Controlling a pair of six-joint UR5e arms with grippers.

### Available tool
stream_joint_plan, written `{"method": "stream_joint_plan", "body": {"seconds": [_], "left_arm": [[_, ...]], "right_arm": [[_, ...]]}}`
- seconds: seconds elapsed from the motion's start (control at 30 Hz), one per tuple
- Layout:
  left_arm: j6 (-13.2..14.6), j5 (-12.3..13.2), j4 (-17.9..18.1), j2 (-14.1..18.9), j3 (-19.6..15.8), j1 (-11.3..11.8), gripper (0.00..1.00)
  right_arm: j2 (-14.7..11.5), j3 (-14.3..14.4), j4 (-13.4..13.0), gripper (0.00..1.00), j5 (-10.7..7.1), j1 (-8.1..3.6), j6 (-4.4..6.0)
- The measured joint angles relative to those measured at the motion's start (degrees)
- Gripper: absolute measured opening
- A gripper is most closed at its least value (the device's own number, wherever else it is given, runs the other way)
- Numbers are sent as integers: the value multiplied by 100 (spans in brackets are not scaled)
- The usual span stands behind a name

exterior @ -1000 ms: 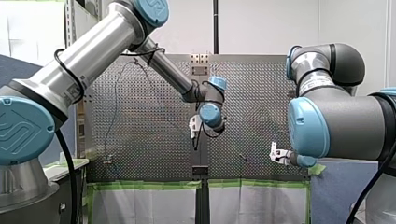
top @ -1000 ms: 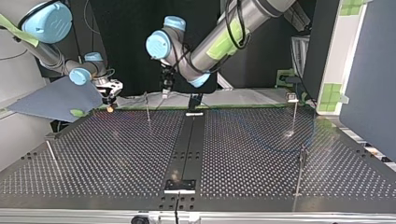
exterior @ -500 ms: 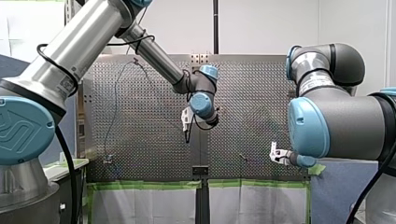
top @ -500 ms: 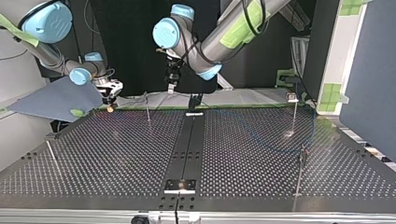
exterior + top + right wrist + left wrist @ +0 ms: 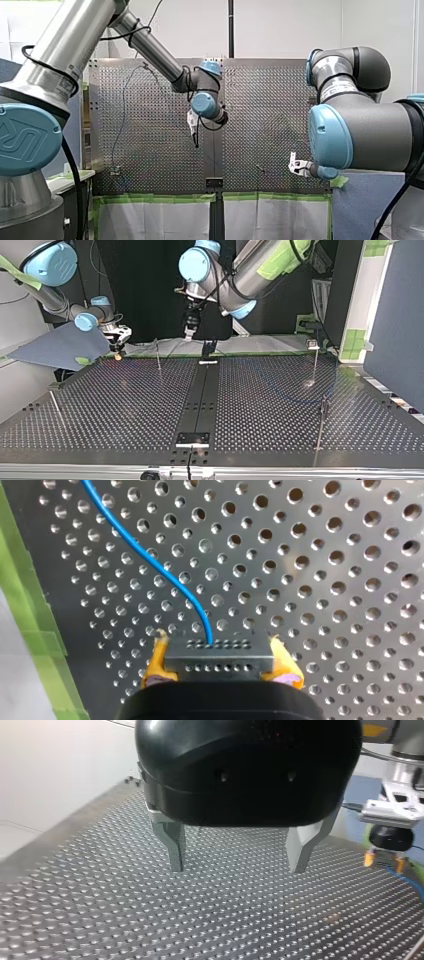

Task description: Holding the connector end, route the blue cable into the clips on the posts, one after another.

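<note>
Top view, far left: right gripper (image 5: 118, 342) at far-left corner of perforated table (image 5: 115, 405), yellow pads (image 5: 155, 666) clamped on connector (image 5: 220, 660). From connector, blue cable (image 5: 145, 555) curving away across table holes, beside green tape (image 5: 35, 630). Next along: thin post (image 5: 158, 356) upright near far edge. Middle: left gripper (image 5: 189, 331) hanging above far edge, metal fingers (image 5: 175, 850) spread wide apart over table. Right: far-right post (image 5: 316, 362) and near-right post (image 5: 321, 425), both upright, well apart from grippers.
</note>
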Motion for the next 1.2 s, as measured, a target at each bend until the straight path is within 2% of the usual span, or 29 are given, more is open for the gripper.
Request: {"method": "stream_joint_plan", "body": {"seconds": [0.33, 0.57, 0.67, 0.87, 1.07, 1.2], "left_arm": [[46, 6, 65, 505, -507, 39, 100], [48, 49, 127, 879, -880, 44, 100], [23, 53, 213, 1041, -1043, 54, 100], [-135, 87, 508, 1368, -1369, 75, 100], [-226, 101, 756, 1695, -1695, 76, 100], [-261, 102, 836, 1920, -1922, 78, 100]], "right_arm": [[-1, 0, 68, 0, 26, -10, -58], [-3, 0, 156, 0, 40, -21, -151], [-3, 0, 203, 0, 45, -35, -221], [-7, 16, 375, 0, 67, -67, -474], [-17, 105, 408, 0, 129, -98, -610], [-40, 141, 409, 0, 155, -104, -661]]}}
